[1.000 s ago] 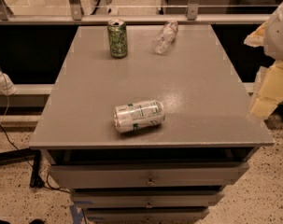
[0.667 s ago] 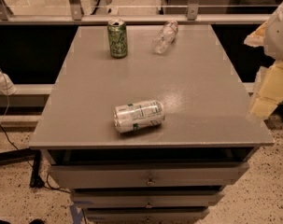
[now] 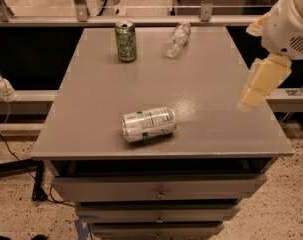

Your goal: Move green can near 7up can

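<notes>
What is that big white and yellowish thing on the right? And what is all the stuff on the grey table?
The white thing is a robot's arm. The pale yellowish piece at its end is its tool, the part it grabs things with. It hangs by the table's right edge, and nothing is in it.

There are several pictures, taken from above and looking down at the grey table.

At the back of the table a dark green can stands upright. To its right a clear plastic bottle lies on its side. Nearer the front a silver-white 7up can lies on its side too. Under the table top are drawers.
</notes>
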Available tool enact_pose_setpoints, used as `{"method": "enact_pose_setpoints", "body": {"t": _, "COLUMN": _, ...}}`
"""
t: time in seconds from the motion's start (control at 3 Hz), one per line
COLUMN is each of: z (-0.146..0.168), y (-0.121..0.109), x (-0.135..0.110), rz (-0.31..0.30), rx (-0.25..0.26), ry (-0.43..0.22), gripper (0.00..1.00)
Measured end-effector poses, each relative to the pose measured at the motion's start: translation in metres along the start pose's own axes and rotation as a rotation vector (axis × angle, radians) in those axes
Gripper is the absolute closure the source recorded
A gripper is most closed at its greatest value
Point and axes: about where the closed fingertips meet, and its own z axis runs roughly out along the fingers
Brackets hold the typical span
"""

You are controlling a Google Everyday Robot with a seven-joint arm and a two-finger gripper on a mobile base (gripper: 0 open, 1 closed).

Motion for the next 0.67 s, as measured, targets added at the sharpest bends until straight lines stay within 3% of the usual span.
{"method": "enact_pose_setpoints", "body": {"t": 0.33, "z": 0.0, "y": 0.0, "x": 0.0, "rz": 0.0, "rx": 0.0, "ry": 0.0, "gripper": 0.0}}
{"method": "enact_pose_setpoints", "body": {"t": 0.67, "z": 0.015, "y": -0.012, "x": -0.012, "rz": 0.027, "rx": 0.029, "ry": -0.065, "gripper": 0.0}}
